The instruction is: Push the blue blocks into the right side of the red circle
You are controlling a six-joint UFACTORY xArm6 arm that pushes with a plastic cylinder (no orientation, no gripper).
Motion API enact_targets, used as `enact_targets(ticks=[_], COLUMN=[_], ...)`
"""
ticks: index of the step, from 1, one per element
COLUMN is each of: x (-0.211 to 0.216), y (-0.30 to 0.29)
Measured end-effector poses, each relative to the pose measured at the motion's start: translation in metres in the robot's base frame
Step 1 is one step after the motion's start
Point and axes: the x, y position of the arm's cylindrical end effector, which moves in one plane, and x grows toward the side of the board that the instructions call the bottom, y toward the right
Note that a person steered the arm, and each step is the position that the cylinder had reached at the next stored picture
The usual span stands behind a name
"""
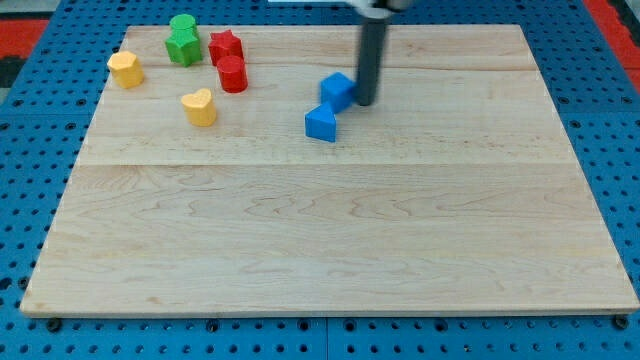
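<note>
Blocks are spread over the upper part of a pale wooden board [330, 250], which is laid on a blue perforated surface [30, 170]. Two blue blocks are found near the middle of the view's top half: a blue cube [338, 90] and, just below and slightly to the view's left of it, a blue triangular block [321, 124]. The two are seen touching or nearly touching at a corner; which of these cannot be told. My tip [365, 104] is placed at the right side of the blue cube, against it or just beside it. The rod is held upright. No jaws are fitted to the rod, so nothing is gripped.

The red circle [233, 74], a short round red block, is located well to the view's left of the blue blocks. A red star block [225, 46] is set just above it. Two green blocks [183, 41] are grouped directly to the view's left of the red star. A yellow block [125, 69] is positioned near the board's left edge, and a yellow heart-shaped block [200, 106] is seen below and to the left of the red circle.
</note>
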Motion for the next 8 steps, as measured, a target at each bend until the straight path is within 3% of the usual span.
enact_targets(ticks=[1, 4, 5, 6, 7, 8], x=[-0.019, -0.031, -0.028, 0.030, 0.069, 0.066], y=[-0.069, -0.068, 0.027, 0.091, 0.042, -0.036])
